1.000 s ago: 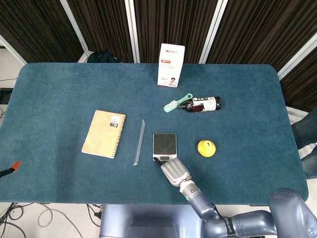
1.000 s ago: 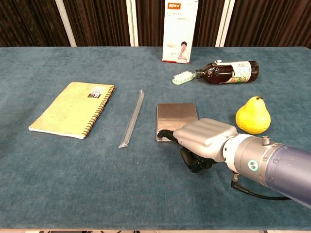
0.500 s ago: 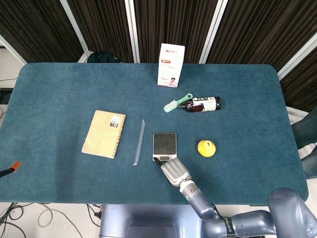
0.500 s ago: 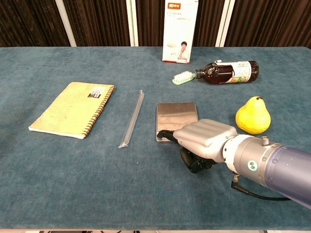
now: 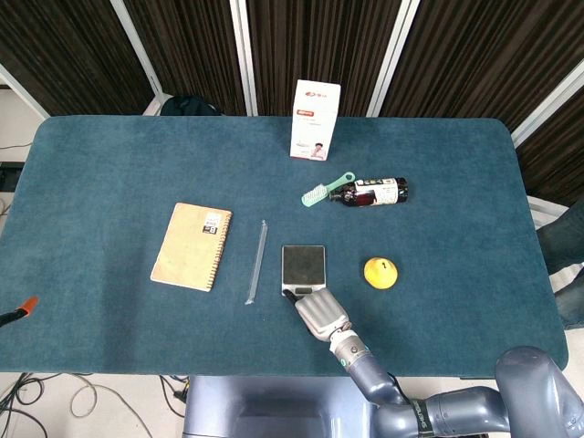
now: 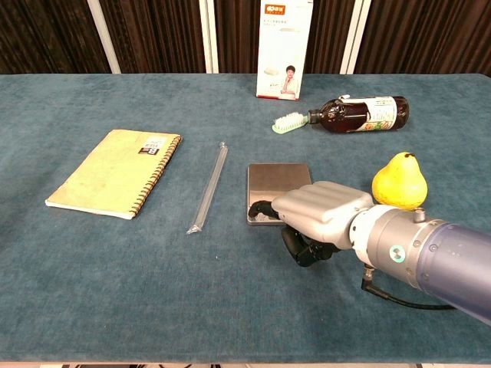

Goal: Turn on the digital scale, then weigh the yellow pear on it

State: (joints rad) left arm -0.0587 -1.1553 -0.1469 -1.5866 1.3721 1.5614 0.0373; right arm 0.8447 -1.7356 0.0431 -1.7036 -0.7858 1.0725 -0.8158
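The small square digital scale with a steel platter (image 6: 279,188) lies flat on the blue felt worktop (image 5: 119,182), its control strip on the near edge. The right hand (image 6: 322,218) rests at that near edge, one dark fingertip extended onto or just over the strip; contact cannot be confirmed. Its remaining fingers (image 6: 307,249) are curled under the palm and hold nothing. The yellow pear (image 6: 400,182) stands upright, stem up, on the worktop just beside the scale at 3 o'clock, and at roughly 1 o'clock from the right hand in the head view. The platter is bare; weighing is not yet done. The left hand shows only at the left edge of the head view, so the right hand is judged nearer for the pear.
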